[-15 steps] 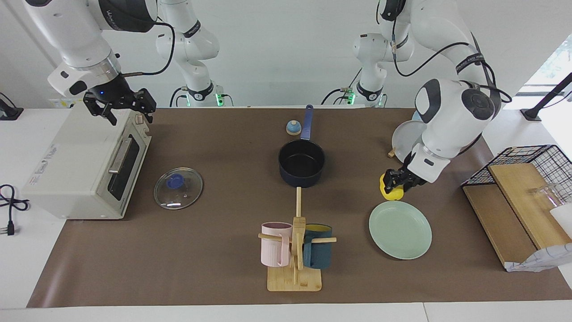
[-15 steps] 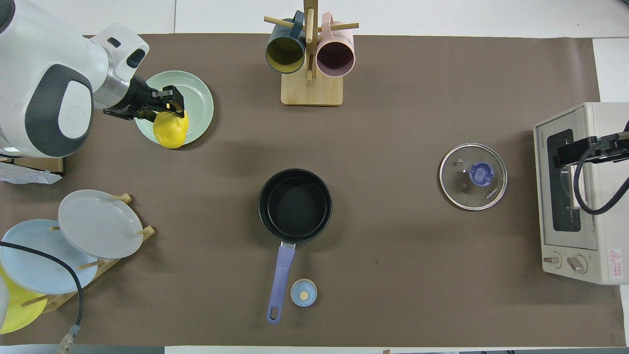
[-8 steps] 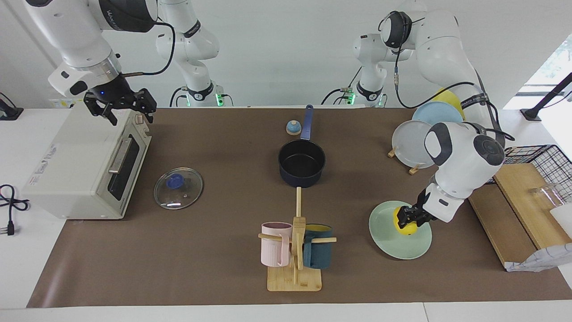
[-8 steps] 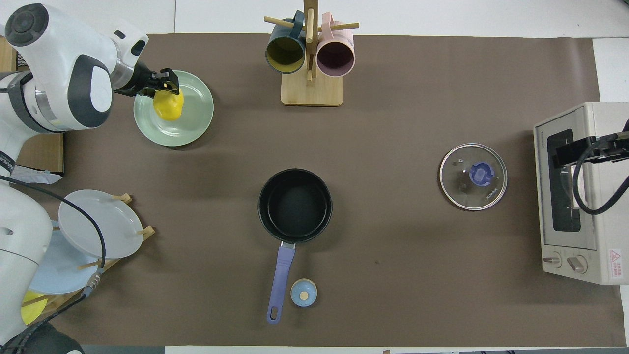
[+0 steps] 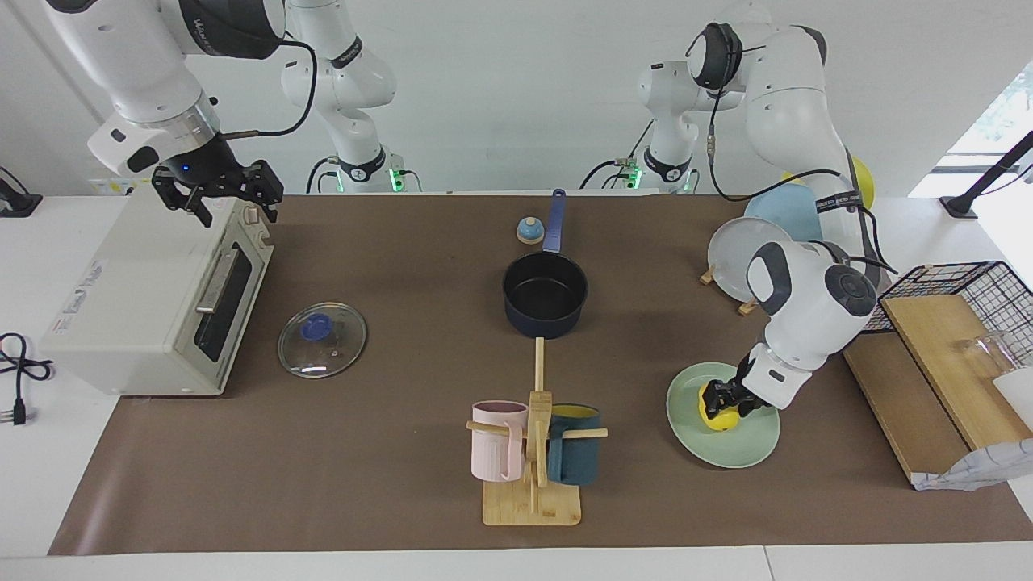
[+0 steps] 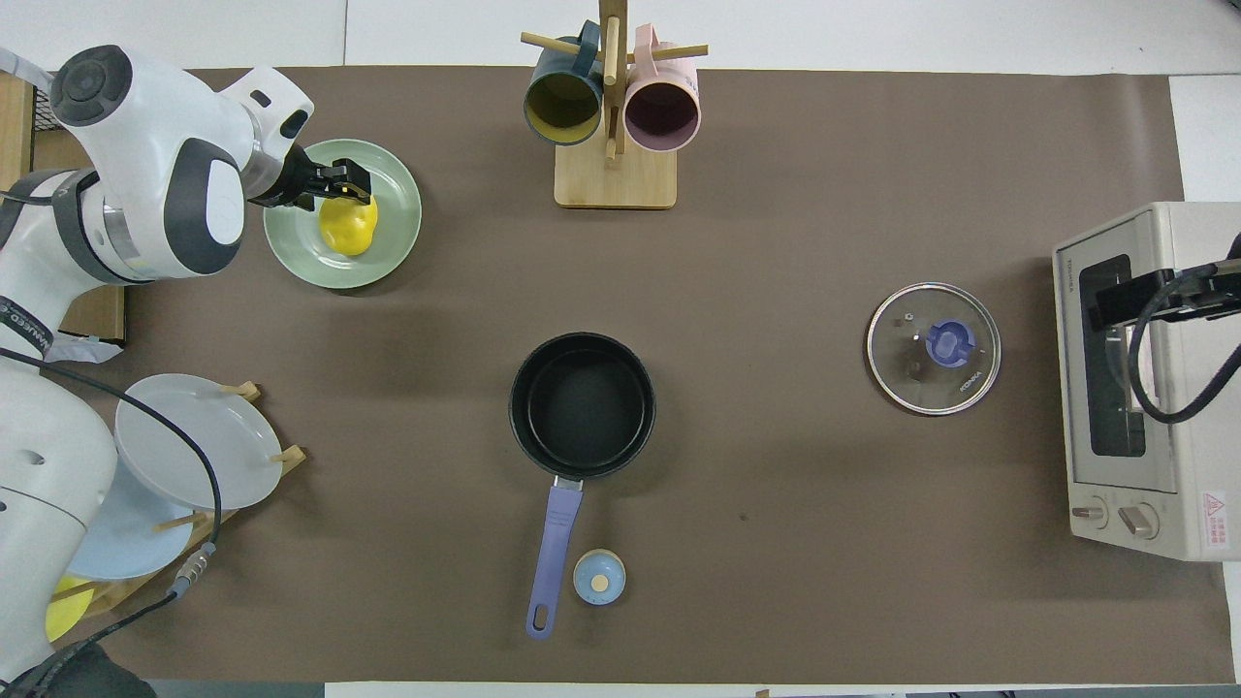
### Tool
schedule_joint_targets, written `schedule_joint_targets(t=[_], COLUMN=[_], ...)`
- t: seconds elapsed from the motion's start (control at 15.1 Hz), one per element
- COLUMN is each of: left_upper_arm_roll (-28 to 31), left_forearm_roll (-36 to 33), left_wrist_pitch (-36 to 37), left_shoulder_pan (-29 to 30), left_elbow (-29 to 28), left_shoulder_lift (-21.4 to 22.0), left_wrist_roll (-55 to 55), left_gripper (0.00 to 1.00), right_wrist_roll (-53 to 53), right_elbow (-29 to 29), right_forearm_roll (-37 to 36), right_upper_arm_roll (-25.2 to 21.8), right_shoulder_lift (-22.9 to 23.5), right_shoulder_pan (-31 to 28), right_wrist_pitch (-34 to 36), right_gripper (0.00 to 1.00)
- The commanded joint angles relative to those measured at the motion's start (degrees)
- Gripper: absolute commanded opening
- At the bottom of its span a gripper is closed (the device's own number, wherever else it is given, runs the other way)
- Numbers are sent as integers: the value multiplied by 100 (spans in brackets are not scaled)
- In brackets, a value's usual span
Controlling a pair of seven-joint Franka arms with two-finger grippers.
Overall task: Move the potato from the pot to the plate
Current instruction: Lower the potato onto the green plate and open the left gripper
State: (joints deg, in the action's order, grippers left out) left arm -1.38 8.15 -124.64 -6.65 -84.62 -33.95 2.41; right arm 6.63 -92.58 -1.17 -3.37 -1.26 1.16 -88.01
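The yellow potato rests on the pale mint-green plate, at the left arm's end of the table; it also shows in the overhead view on the plate. My left gripper is low over the plate and opening at the potato's top end, as the overhead view also shows. The navy pot stands empty mid-table, its handle toward the robots. My right gripper waits open above the toaster oven.
A toaster oven and a glass lid are at the right arm's end. A mug rack stands farther from the robots than the pot. A plate rack, wire basket and small blue bell are also here.
My left gripper carried the potato from over the plate's edge to nearer its middle, then lowered it onto the plate. The right arm has not moved.
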Motion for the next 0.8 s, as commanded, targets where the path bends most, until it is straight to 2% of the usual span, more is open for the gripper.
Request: schedule_joint_targets(t=[0.0, 0.2, 0.33, 0.46, 0.73], left_upper_arm_roll=[67, 163, 427, 445, 437], left_forearm_roll=[-33, -33, -112, -532, -613], left_wrist_pitch=[27, 368, 1078, 1624, 2802], left_shoulder_pan=[32, 58, 6, -29, -30], left_elbow=[23, 24, 33, 33, -28], left_shoulder_lift=[274, 801, 1179, 1609, 2427], left_wrist_roll=[-144, -39, -30, -39, -47], left_gripper=[100, 100, 100, 100, 100], right_wrist_roll=[-66, -66, -66, -66, -66], right_elbow=[-67, -67, -67, -67, -67], right_forearm_roll=[47, 47, 47, 47, 47], right_upper_arm_roll=[38, 38, 38, 47, 47], right_shoulder_lift=[-32, -32, -32, -32, -32], right_shoulder_pan=[-37, -37, -28, -28, -19], right_wrist_pitch=[-85, -85, -85, -85, -85], right_gripper=[100, 100, 100, 100, 100])
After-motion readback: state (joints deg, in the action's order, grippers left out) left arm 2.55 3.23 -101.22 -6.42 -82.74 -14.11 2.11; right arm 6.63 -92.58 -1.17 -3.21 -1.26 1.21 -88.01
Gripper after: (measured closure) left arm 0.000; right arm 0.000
